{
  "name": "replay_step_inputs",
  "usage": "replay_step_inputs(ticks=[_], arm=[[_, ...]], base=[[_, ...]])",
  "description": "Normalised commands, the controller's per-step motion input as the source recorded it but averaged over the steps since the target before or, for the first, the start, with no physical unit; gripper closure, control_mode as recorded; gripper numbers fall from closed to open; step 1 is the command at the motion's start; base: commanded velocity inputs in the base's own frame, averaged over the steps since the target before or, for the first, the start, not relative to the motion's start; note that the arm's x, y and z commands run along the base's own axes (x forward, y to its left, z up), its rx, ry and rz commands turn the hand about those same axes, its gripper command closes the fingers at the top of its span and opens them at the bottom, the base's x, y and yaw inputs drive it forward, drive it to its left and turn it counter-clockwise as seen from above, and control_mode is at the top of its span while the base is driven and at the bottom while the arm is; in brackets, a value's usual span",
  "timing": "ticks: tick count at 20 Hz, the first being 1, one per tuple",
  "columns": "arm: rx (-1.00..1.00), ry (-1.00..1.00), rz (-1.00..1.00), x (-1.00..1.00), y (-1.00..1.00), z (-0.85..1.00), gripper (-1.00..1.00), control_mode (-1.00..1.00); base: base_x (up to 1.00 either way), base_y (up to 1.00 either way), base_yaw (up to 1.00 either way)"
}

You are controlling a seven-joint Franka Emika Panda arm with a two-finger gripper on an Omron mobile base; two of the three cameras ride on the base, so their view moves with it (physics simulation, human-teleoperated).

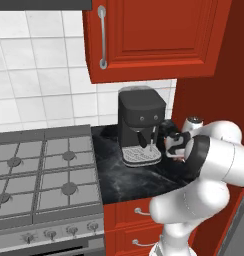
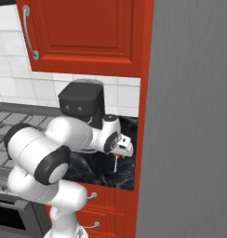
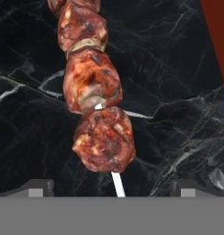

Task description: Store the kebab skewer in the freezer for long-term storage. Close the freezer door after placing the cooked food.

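Right now we hold our end effector [image 3: 111, 188] spread wide and empty just above the kebab skewer [image 3: 93, 87], fingertips [image 3: 38, 187] flanking its bare stick so the next closing can pinch it. It lies flat on the black marble tabletop [image 3: 178, 69], beside the coffee machine [image 1: 140, 125] and the refrigerator's grey side [image 2: 194, 116].

The coffee machine [image 1: 141, 125] blocks me on the left, the red wall [image 2: 144, 139] close on the right; between them, bare black desk [image 3: 178, 69] lies open around the skewer [image 3: 98, 101].
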Motion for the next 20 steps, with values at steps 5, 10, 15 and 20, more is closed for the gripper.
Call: replay_step_inputs(ticks=[5, 10, 15, 20], arm=[[0.0, 0.0, 0.0, 0.09, 0.0, -0.19, -1.0, -1.0], [0.0, 0.0, 0.0, 0.1, -0.02, -0.08, -1.0, -1.0], [0.0, 0.0, 0.0, 0.06, 0.0, -0.06, -1.0, -1.0], [0.0, 0.0, 0.0, 0.17, 0.0, 0.0, -1.0, -1.0]], base=[[0.0, 0.0, 0.0], [0.0, 0.0, 0.0], [0.0, 0.0, 0.0], [0.0, 0.0, 0.0]])
